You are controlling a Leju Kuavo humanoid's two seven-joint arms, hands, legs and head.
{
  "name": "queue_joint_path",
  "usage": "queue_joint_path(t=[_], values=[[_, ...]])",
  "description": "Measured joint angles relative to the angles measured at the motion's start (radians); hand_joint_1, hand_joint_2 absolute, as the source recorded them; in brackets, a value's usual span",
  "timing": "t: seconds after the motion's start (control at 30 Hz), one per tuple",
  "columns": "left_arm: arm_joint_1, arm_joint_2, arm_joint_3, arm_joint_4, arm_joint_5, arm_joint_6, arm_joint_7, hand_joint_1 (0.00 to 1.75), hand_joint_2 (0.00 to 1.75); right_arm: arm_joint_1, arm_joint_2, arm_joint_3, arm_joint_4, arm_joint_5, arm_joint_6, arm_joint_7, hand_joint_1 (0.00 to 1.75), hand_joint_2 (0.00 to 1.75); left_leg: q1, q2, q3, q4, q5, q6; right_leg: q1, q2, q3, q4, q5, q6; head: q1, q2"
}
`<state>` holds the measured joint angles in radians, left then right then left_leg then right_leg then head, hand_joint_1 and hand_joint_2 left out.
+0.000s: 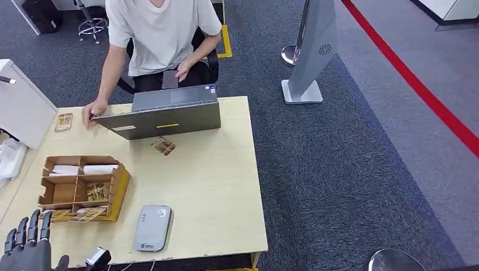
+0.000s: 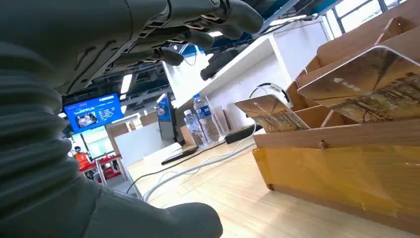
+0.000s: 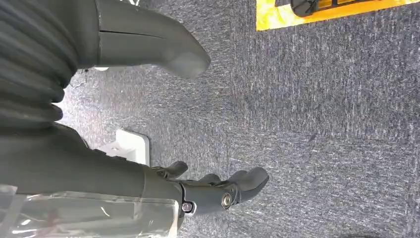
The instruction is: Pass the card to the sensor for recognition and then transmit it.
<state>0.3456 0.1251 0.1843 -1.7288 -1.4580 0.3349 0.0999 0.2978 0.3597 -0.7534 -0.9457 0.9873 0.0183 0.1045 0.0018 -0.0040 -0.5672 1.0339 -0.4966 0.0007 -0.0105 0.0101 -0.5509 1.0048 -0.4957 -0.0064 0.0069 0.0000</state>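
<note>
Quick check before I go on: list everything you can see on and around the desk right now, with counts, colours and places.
Table: one, light wood, centre.
Card organizer: one, brown wood, table's near left; holds white items at the back and patterned cards in front.
Sensor: one, grey, flat on the table's near edge, right of the organizer.
Loose cards: two, brown patterned; one just in front of the laptop, one at the far left by the person's hand.
Laptop: one, dark grey, far edge of the table.
Person: one, white shirt, seated behind the laptop.
Sign stand: one, grey, on the carpet to the right.
Floor stripe: one, red, far right.
Left robot hand: dark, fingers apart, empty, near the organizer.
Right robot hand: dark, empty, over grey carpet.
</note>
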Motion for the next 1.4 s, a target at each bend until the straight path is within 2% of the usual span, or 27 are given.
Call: queue_joint_path(t=[0.83,0.87,0.97,1.03,1.23,1.4], values=[[-0.003,0.000,0.000,0.000,-0.007,0.000,0.004,0.00,1.75,0.000,0.000,0.000,0.000,0.003,0.000,-0.001,0.00,1.75,0.000,0.000,0.002,0.000,0.000,0.000,0.000,0.000,-0.002,-0.001,0.000,0.000,0.000,0.000],[-0.036,0.003,-0.002,0.020,-0.038,0.004,0.026,0.00,1.75,-0.005,0.000,-0.002,0.005,0.027,-0.002,-0.020,0.00,1.75,0.000,-0.002,0.001,0.000,0.001,0.001,0.000,-0.001,-0.005,-0.001,0.000,0.000,0.000,0.000],[-0.213,0.026,-0.036,0.163,-0.046,0.024,0.117,0.00,1.75,-0.056,0.000,-0.041,0.059,0.114,-0.035,-0.076,0.00,1.75,0.001,-0.012,-0.004,0.000,0.006,0.000,0.000,-0.010,-0.005,-0.001,0.002,-0.001,0.002,0.000],[-0.283,0.039,-0.054,0.229,-0.046,0.037,0.127,0.00,1.75,-0.083,0.000,-0.065,0.086,0.136,-0.045,-0.092,0.00,1.75,0.000,-0.009,-0.002,0.000,0.007,-0.001,0.000,-0.008,-0.002,0.000,0.004,-0.001,-0.001,0.000],[-0.330,0.049,-0.070,0.293,-0.046,0.039,0.130,0.00,1.75,-0.107,0.000,-0.142,0.129,0.197,-0.043,-0.124,0.00,1.75,0.000,-0.006,-0.002,0.000,0.008,-0.001,0.000,-0.004,-0.003,0.000,0.006,-0.001,-0.001,0.000],[-0.335,0.051,-0.074,0.310,-0.046,0.039,0.130,0.00,1.75,-0.119,0.000,-0.171,0.143,0.202,-0.040,-0.126,0.00,1.75,0.000,-0.006,-0.004,0.000,0.007,-0.001,0.000,-0.004,-0.006,0.000,0.005,-0.001,-0.001,0.000]])
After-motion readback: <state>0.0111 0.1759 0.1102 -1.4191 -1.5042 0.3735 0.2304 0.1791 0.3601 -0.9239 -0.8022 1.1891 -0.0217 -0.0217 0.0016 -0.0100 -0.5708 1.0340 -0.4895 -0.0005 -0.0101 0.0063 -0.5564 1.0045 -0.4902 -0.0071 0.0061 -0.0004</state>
